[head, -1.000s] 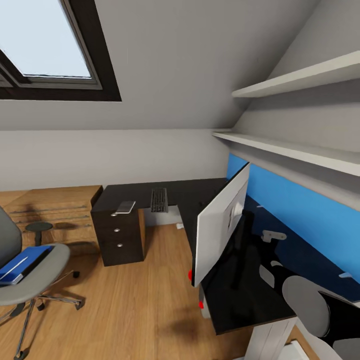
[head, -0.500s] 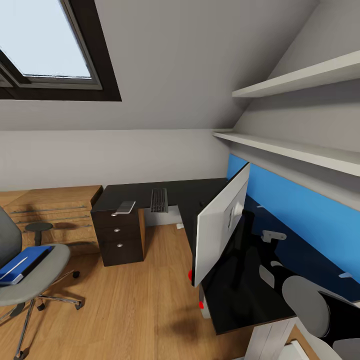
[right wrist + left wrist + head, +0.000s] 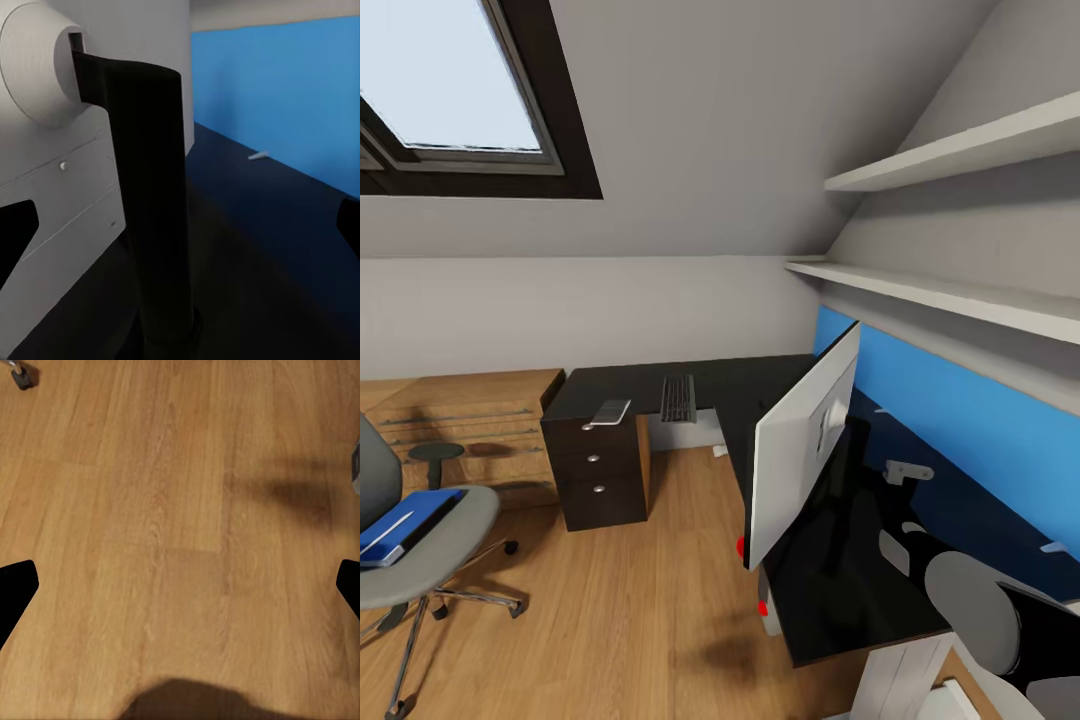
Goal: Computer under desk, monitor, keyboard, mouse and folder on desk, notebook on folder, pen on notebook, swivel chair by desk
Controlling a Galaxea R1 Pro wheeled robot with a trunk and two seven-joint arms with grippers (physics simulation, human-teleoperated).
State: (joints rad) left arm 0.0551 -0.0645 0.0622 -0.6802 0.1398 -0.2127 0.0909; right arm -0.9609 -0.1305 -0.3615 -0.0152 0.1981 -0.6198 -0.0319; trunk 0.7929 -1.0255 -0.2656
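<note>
You are looking down on the L-shaped desk, its glossy black top running along the blue wall panel. The monitor stands on the near arm of the desk with its pale grey back toward you. The keyboard lies flat on the far arm, well apart from the monitor, with a small pale flat item near it above the black drawers; you cannot tell from here what that item is. Off to your left, the swivel chair sits on the wood floor, well apart from the desk, and the blue folder rests on its seat. Two small red lights show just below the desk edge under the monitor, probably on the computer, though its case is mostly hidden.

Your right gripper is spread wide, nothing in it, with the monitor's black stand between its fingertips, rising from the desktop. Your left gripper hangs over bare wood floor, jaws wide and empty, with a chair castor at the view's corner
</note>
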